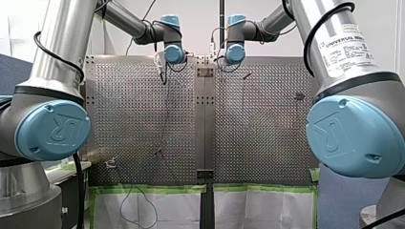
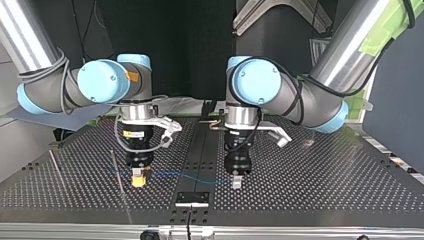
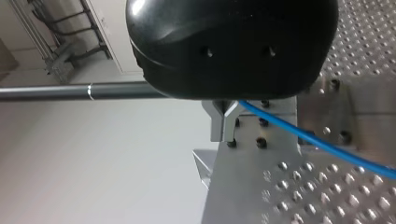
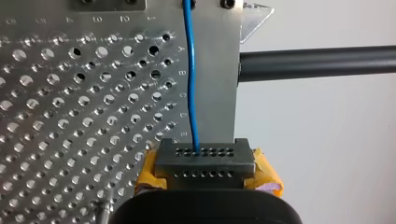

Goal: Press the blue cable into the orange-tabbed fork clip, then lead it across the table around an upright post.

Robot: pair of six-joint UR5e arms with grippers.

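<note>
In the front view my left arm [image 1: 62, 43] enters from the left edge and my right arm [image 1: 344, 47] from the right. Their wrists meet at upper centre, over the far end of the table [image 1: 143, 119], and the fingers cannot be made out there. In the top view the right gripper [image 2: 139, 181], yellow-padded, hangs at lower left of centre and the left gripper [image 2: 237, 183] at lower right of centre. Both tips are just above the table, with the cable [image 2: 190, 176] strung between them as a low, nearly level blue line. A thin rod [image 2: 121, 187] leans just left of the right gripper. In the left wrist view the metal fingers [image 3: 217, 128] are clenched on the cable, which trails away over the table. In the right wrist view the tips, with yellow pads [image 4: 265, 175] at either side, are pressed together grasping the cable, which runs straight ahead from them. No view shows the clip plainly, so I judge the first step is in hand: the span is held but not yet seated. The next move calls for both arms to travel together, keep the span taut, line it over the fork's slot and push down; the post comes after.
</note>
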